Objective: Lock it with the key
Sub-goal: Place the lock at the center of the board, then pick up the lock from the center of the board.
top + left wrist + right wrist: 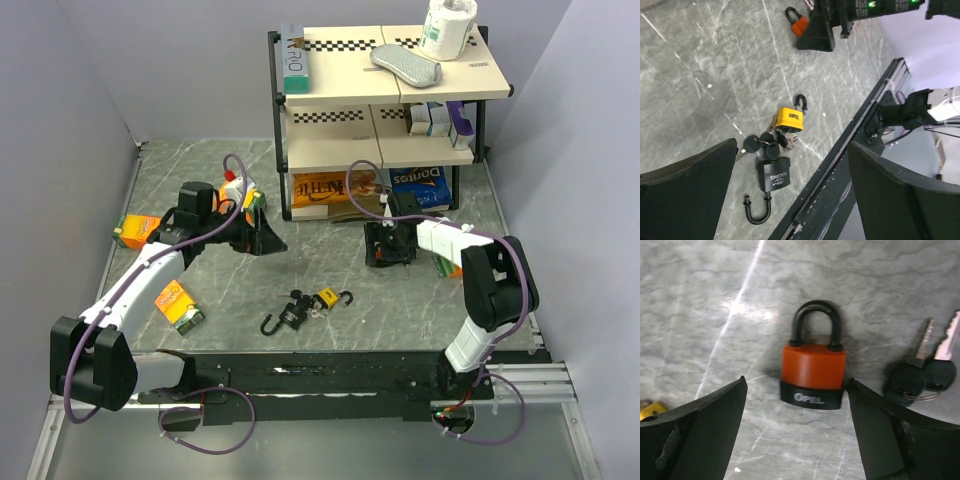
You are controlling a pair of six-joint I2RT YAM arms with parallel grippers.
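Currently seeing right jaws spread wide, empty, over orange padlock (813,372) flat on worktop (700,300), keys (922,372) just beside it; left jaws likewise wide, empty, above yellow padlock (789,120) and black padlock (774,176).

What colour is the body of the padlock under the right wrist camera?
Orange, with a black bottom band; the orange-bodied padlock shows best in the right wrist view.

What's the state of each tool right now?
Left tool: open, empty.
Right tool: open, straddling the orange Opel padlock, not gripping it.
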